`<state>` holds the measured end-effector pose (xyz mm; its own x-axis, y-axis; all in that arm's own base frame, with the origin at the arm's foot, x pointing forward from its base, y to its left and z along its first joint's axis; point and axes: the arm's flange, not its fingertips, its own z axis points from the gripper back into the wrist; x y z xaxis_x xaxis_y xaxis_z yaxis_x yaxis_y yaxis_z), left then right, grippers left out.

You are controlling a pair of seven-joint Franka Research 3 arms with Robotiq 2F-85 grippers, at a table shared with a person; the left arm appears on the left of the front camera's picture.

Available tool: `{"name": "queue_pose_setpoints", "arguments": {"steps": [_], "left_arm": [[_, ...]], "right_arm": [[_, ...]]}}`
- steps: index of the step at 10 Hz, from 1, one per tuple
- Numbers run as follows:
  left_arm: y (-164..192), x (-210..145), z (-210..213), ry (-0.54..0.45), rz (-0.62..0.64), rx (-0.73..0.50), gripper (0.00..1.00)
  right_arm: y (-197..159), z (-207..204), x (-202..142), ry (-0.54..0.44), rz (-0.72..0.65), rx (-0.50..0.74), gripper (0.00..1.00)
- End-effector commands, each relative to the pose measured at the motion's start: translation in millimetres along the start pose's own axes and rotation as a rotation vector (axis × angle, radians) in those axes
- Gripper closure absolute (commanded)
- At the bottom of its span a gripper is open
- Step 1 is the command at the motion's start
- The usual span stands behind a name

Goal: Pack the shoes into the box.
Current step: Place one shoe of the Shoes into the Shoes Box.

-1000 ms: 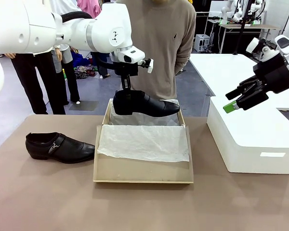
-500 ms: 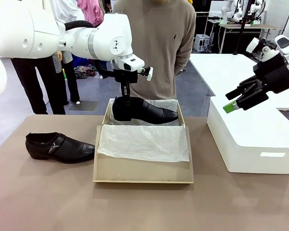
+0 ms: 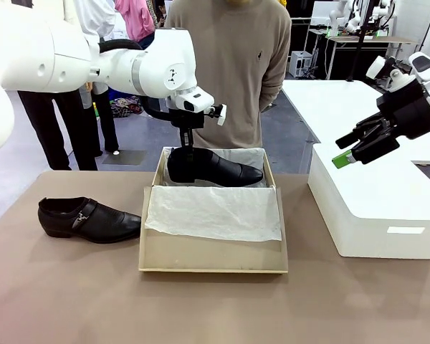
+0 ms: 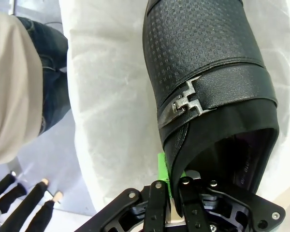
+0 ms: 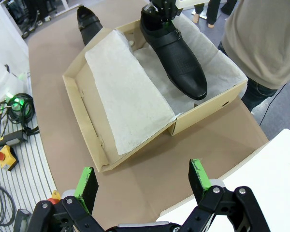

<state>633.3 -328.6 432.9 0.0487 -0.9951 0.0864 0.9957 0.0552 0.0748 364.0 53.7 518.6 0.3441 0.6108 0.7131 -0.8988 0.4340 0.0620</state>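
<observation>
- One shoe (image 3: 215,166) hangs from the left jaws, which are clenched on its heel-end collar; a green pad (image 4: 162,163) presses the outside of the leather (thin wall, so the jaws stand almost together).
- Held shoe sits directly below the jaws, its long axis running away from them toward the robot's right, buckle strap (image 4: 186,104) just ahead of the grip.
- It lies within the walls of the box (image 3: 159,175), over the white tissue paper (image 4: 111,96); whether the sole touches the paper cannot be told.
- Second shoe (image 3: 89,218) lies on the surface (image 3: 57,294), outside the box, well to the left of these jaws and nearer the robot; the left arm (image 3: 129,64) is judged the closer one for it.
- Right jaws are released, spread wide and holding nothing, above the white plastic box (image 3: 376,208), well apart from both shoes.
</observation>
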Motion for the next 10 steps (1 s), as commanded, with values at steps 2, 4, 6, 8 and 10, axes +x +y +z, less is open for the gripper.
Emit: {"name": "queue_pose_setpoints", "arguments": {"steps": [2,4,6,8,10], "left_arm": [[-5.6,-4.2,-7.0,0.004,0.002,0.033,1.0],[-6.6,-5.0,-16.7,0.025,0.009,0.034,1.0],[-5.7,-6.4,-26.2,0.023,0.023,0.028,1.0],[-7.6,-6.9,-30.3,0.009,0.022,0.024,1.0],[-7.3,-8.3,-34.4,0.018,0.026,0.026,1.0]], "right_arm": [[-2.7,-2.8,0.5,-0.037,0.023,0.011,0.0],[-2.7,-2.8,0.5,-0.037,0.023,0.011,0.0],[-2.7,-2.8,0.5,-0.037,0.023,0.011,0.0],[-2.7,-2.8,0.5,-0.037,0.023,0.011,0.0],[-2.7,-2.8,0.5,-0.037,0.023,0.011,0.0]]}}
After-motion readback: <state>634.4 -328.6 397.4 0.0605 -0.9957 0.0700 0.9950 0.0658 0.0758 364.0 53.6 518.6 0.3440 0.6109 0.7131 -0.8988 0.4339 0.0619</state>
